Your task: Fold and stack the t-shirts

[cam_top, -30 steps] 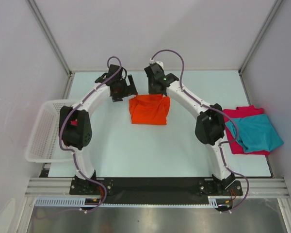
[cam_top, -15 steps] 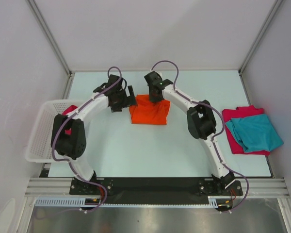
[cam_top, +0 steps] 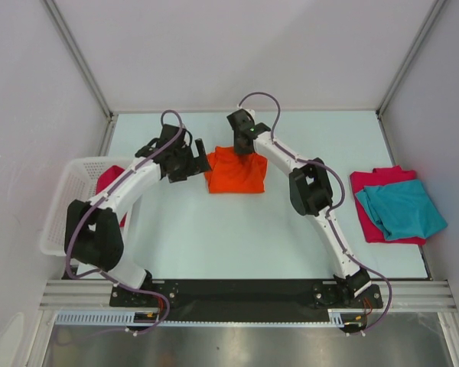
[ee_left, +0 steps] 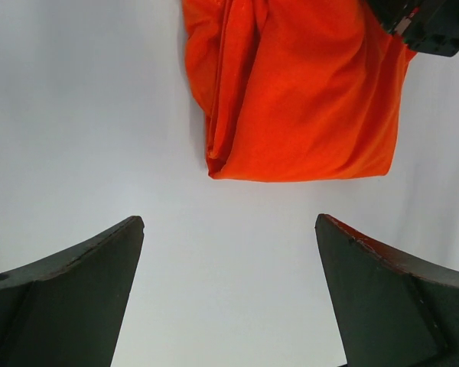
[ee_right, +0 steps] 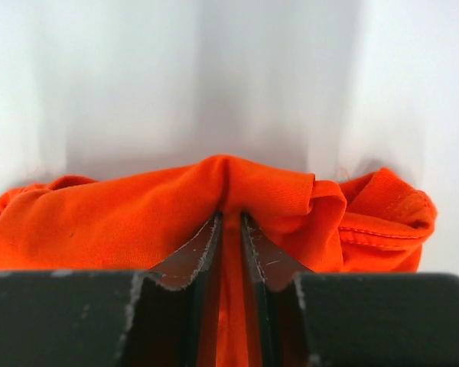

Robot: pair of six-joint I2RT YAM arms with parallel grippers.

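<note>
The folded orange t-shirt [cam_top: 236,173] lies at the back middle of the table. My right gripper [cam_top: 245,147] is shut on its far edge; the right wrist view shows a pinched ridge of orange cloth [ee_right: 231,187] between the fingers. My left gripper [cam_top: 202,151] is open and empty, just left of the shirt, and the orange t-shirt [ee_left: 306,92] lies ahead of its fingertips [ee_left: 115,252]. The teal t-shirt [cam_top: 402,209] lies on a crimson t-shirt [cam_top: 382,178] at the right edge. Another crimson t-shirt [cam_top: 107,183] sits in the basket.
A white mesh basket [cam_top: 61,222] hangs off the table's left edge. White walls enclose the back and sides. The arm bases stand on a black rail at the near edge [cam_top: 237,294].
My left gripper has drawn back left, away from the orange shirt, and its arm swung further over the basket. My right gripper has come down at the shirt's edge.
</note>
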